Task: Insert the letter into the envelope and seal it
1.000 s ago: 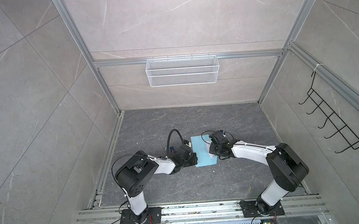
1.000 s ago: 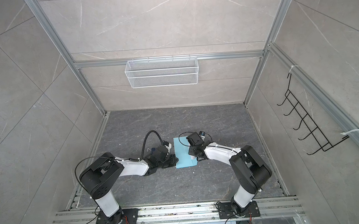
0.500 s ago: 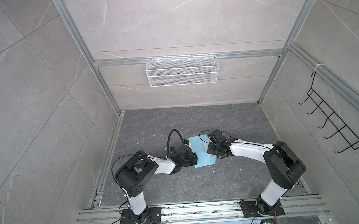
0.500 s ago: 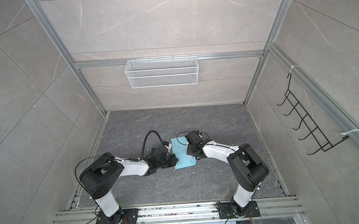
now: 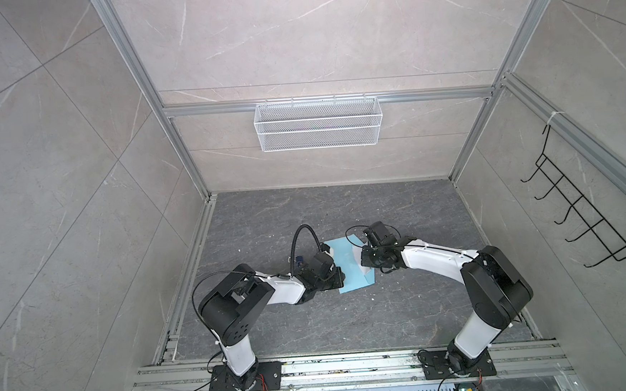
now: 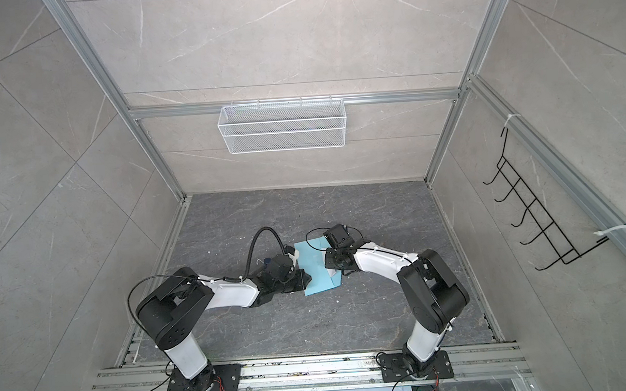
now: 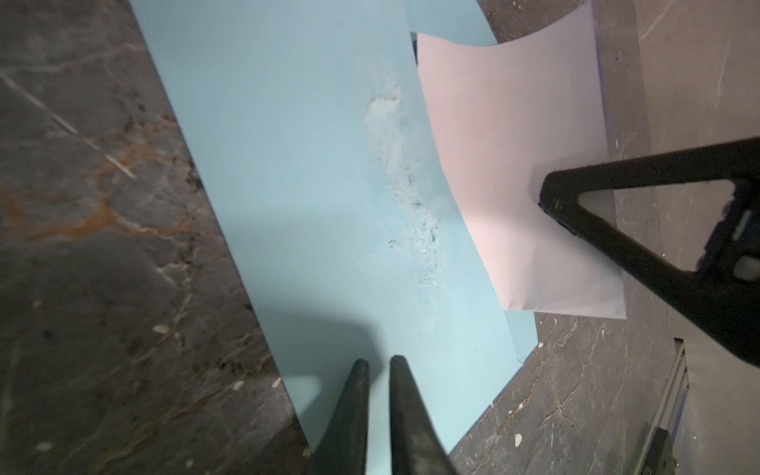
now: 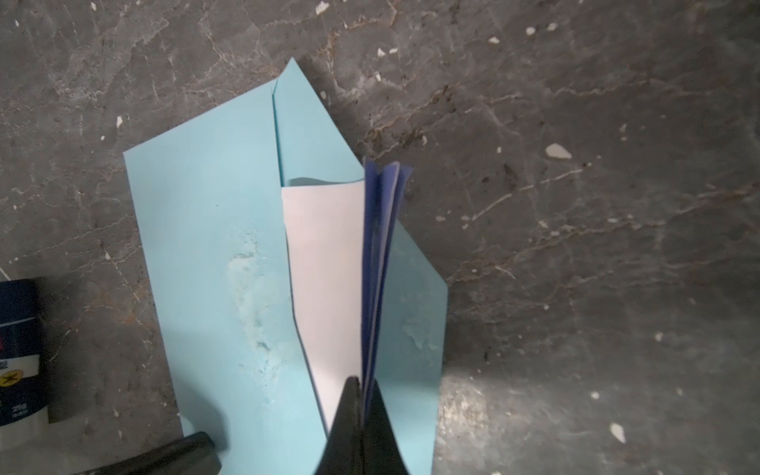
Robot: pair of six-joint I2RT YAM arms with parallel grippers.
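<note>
The light blue envelope (image 5: 349, 266) (image 6: 314, 272) lies flat on the dark floor between both arms, with its pointed flap (image 8: 415, 296) open. My right gripper (image 8: 362, 380) is shut on the folded letter (image 8: 325, 267), white with dark blue edges. The letter (image 7: 514, 164) stands bowed up at the envelope's mouth. How far it reaches inside I cannot tell. My left gripper (image 7: 378, 362) hovers low over the envelope (image 7: 308, 185) near its opposite long edge, jaws a narrow gap apart, nothing between them. In both top views the wrists hide the fingertips.
A blue and white glue stick (image 8: 18, 353) (image 5: 300, 260) lies beside the left wrist. Small paper scraps dot the floor (image 8: 575, 246). A white wire basket (image 5: 318, 123) hangs on the back wall, a black hook rack (image 5: 581, 217) on the right wall.
My right gripper has moved the letter a little to the left, and the envelope has slid and turned along with it. My left gripper's jaws have parted slightly; that arm has hardly moved.
</note>
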